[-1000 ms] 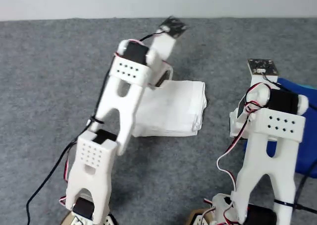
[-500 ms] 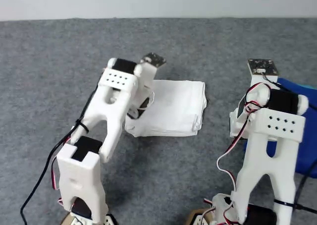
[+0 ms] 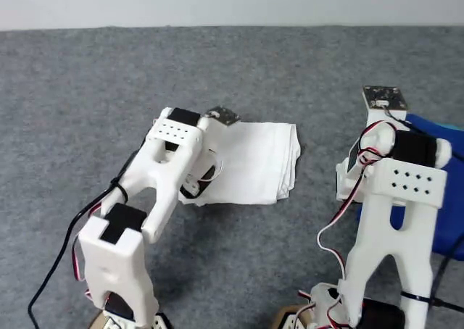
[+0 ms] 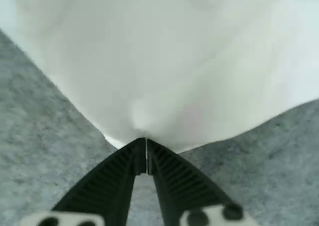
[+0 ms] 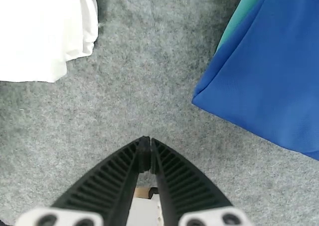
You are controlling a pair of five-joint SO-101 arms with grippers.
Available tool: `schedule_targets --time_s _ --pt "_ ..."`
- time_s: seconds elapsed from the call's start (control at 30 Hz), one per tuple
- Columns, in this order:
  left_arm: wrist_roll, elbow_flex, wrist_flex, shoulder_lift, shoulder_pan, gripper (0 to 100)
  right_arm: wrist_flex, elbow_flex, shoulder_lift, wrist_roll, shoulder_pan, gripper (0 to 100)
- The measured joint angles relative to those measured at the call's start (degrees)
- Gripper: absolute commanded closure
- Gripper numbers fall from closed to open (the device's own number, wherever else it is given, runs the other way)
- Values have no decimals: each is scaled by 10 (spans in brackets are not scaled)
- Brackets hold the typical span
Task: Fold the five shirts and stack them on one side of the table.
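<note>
Within the last second the left arm has dropped from above the folded white cotton shirt (image 3: 254, 162) to its near corner. The left gripper (image 4: 146, 146) is now clamped, seemingly on that hem, though the nip is hard to see. We judge that a drag or fold is beginning. The right gripper (image 5: 145, 145), closed on nothing, hangs over the grey felt table (image 3: 87, 111). We count one white shirt, one blue fabric shirt (image 5: 269, 76) and one teal cloth edge (image 5: 239, 12).

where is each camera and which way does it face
High view: fixed above the table, looking down on both arms, white shirt and blue shirt.
Left wrist view: on the left arm, facing along left gripper, shut on the white shirt.
Right wrist view: on the right arm, facing down past shut right gripper.
All three share the white shirt.
</note>
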Motion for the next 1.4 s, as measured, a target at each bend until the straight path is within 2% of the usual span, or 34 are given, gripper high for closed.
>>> schedule_targets --time_s 0.23,0.47,0.73,0.83,1.03,1.23,1.3,1.4 --pt "-1 -44 33 -82 -4 987 -36 0 0 0 -3 989" --pt "-3 -47 84 -176 -90 987 -90 0 19 -83 -98 978" --pt "-54 -48 106 -255 -260 987 -144 -9 178 -190 -214 719" --pt "-74 -48 107 -264 -327 987 -159 -47 236 -211 -233 675" --pt "-113 -48 107 -265 -413 987 -203 -136 367 -263 -258 675" --pt "-118 -48 107 -265 -436 987 -233 -215 498 -296 -265 686" --pt "-121 -48 107 -265 -434 987 -242 -239 537 -300 -271 731" --pt "-122 -48 107 -265 -435 987 -241 -273 585 -300 -270 890"
